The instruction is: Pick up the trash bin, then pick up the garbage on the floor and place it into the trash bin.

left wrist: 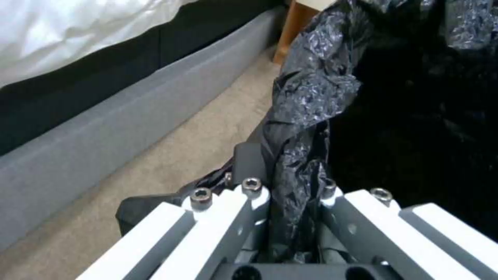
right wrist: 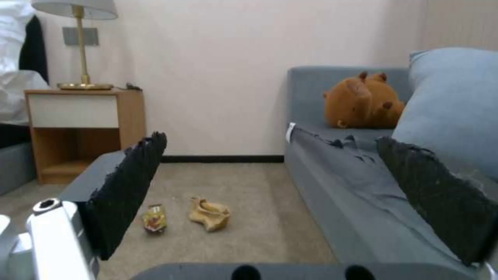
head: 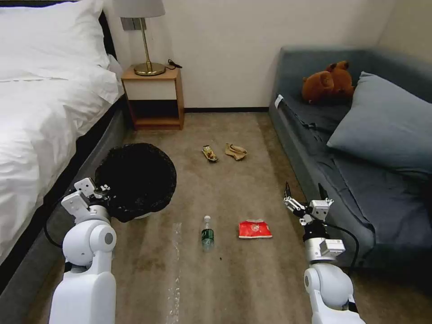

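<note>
Four pieces of litter lie on the carpet: one clear bottle (head: pixel 207 233), one red-white packet (head: pixel 254 229), one crumpled tan paper (head: pixel 236 151) and one snack wrapper (head: pixel 209 153). There is one trash bin (head: pixel 136 180), one lamp (head: pixel 143 33), one nightstand (head: pixel 154 97), one plush bear (head: pixel 327 82) and one pillow (head: pixel 387 123) on the sofa.

no legible text, perhaps print on the bottle's green label (head: pixel 207 234), red-white packet (head: pixel 254 229)

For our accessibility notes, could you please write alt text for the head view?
The left tool grips the black-bagged trash bin beside the bed; the open right tool hovers over carpet littered with four garbage pieces.
</note>
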